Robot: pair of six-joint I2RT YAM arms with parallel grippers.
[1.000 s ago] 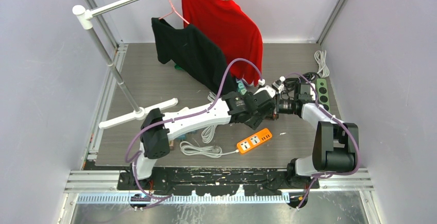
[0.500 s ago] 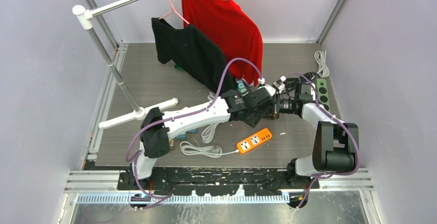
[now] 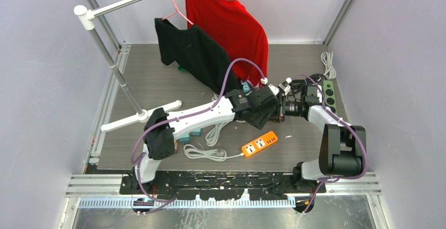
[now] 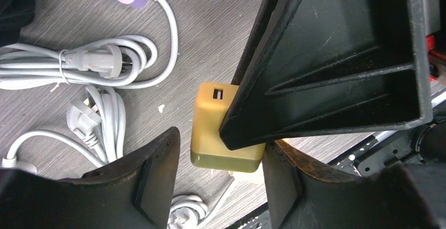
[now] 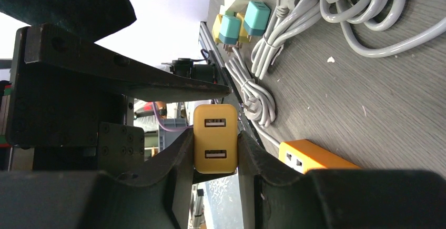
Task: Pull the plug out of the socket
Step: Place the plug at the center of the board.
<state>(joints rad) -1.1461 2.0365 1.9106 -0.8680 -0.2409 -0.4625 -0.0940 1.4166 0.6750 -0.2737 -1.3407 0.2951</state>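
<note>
Found plug, yellow with two USB ports, clamped in right jaws by its two narrow sides. In right wrist view: long axis upright in frame, port face square to the lens, ports stacked one above the other.

In left wrist view: plug at mid-frame, long axis near vertical with a slight lean, one port showing near the top end, darker band at the bottom end. Right half hidden behind a black finger of the right arm. Prongs: cannot tell.

Placed plug in top view at centre-right, where the two wrists meet over the table, just above the orange strip in frame and apart from it. Too hidden there to mark.

Noted left jaws apart, straddling plug. Bare table visible between lower-left finger and plug, so no grip on that side. Contact on the other side: cannot tell.

Noted left arm stretched from lower left toward centre-right. Right arm folded, elbow at lower right, forearm running up and left, wrist pointing left at the other wrist.

White cords coiled on table, upper left of left wrist view.
</note>
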